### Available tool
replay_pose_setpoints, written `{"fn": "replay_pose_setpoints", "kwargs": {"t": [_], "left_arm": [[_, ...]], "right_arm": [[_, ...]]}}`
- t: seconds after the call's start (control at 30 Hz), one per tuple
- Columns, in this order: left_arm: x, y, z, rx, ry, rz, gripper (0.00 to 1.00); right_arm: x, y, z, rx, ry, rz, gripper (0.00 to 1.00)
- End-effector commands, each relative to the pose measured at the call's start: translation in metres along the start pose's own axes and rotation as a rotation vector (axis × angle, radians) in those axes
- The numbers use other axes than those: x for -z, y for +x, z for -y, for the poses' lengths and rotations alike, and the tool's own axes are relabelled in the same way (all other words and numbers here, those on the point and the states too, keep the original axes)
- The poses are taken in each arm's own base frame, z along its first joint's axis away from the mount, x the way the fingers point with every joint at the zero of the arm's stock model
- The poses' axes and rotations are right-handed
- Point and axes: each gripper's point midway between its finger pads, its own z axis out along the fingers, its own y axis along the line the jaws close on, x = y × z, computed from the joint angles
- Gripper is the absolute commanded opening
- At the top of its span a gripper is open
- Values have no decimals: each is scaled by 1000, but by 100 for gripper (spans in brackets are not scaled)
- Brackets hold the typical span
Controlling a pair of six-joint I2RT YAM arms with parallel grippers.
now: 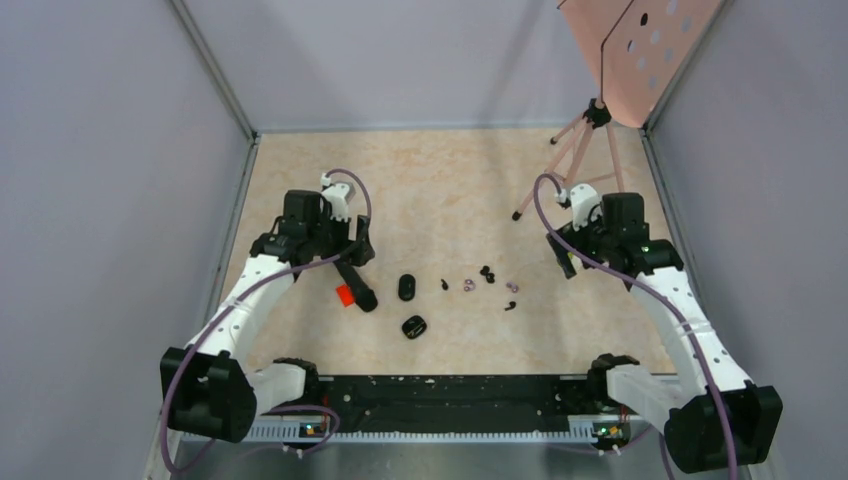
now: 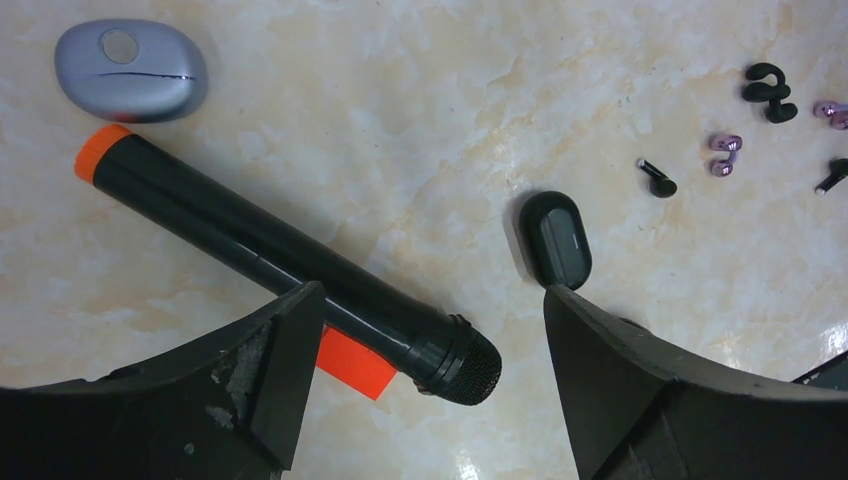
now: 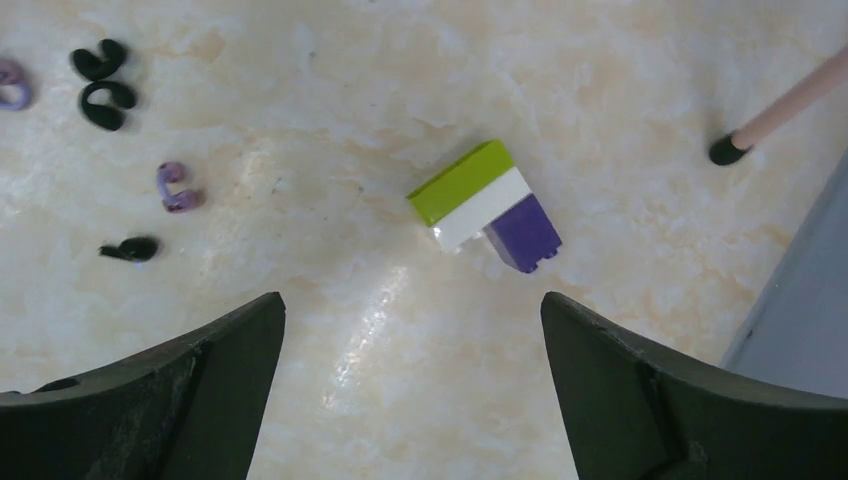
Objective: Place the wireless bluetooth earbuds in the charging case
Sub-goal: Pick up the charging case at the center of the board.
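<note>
Across the counter (image 1: 440, 190) in the top view, six earbuds (image 1: 487, 273) lie scattered, four black and two purple, at 3 o'clock of a closed black case (image 1: 406, 287). One open case (image 1: 414, 326) sits at 6 o'clock of it. No bud is in a case yet. Above a long black stick (image 1: 357, 285) hangs the left end effector (image 1: 352, 250); the right end effector (image 1: 562, 258) is well apart, at 3 o'clock of the buds.

From the left wrist, the fingers (image 2: 285, 370) are spread and hold nothing. I count one stick, one red piece (image 2: 355, 365), one grey case (image 2: 130, 70) at 10 o'clock, and the closed case. A descent from here would likely nudge the stick into that case.

From the right wrist, the fingers (image 3: 200, 390) are likewise spread and empty. Five buds show between 9 and 11 o'clock, and one block stack (image 3: 485, 205) near the middle. Such tiny buds may skid or flip away from wide pads, and black and purple ones could land in the wrong case.
</note>
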Motion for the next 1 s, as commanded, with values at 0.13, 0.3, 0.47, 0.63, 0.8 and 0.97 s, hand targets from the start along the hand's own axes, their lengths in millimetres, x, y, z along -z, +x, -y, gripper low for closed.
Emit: {"fn": "replay_pose_setpoints", "kwargs": {"t": [0.13, 0.3, 0.47, 0.63, 0.8, 0.97], "left_arm": [[6, 0, -7, 79, -38, 17, 85], [7, 26, 5, 268, 37, -106, 84], [8, 35, 21, 283, 130, -101, 82], [17, 35, 16, 408, 124, -79, 82], [28, 49, -20, 672, 3, -52, 82], [38, 51, -38, 770, -67, 30, 81]], "right_arm": [[0, -34, -103, 284, -450, 201, 90], [-16, -44, -163, 451, -543, 225, 86], [-29, -57, -214, 631, -621, 307, 84], [-40, -61, -271, 744, -722, 348, 85], [-58, -62, -309, 806, -787, 336, 84], [-66, -50, -338, 921, -835, 362, 84]]}}
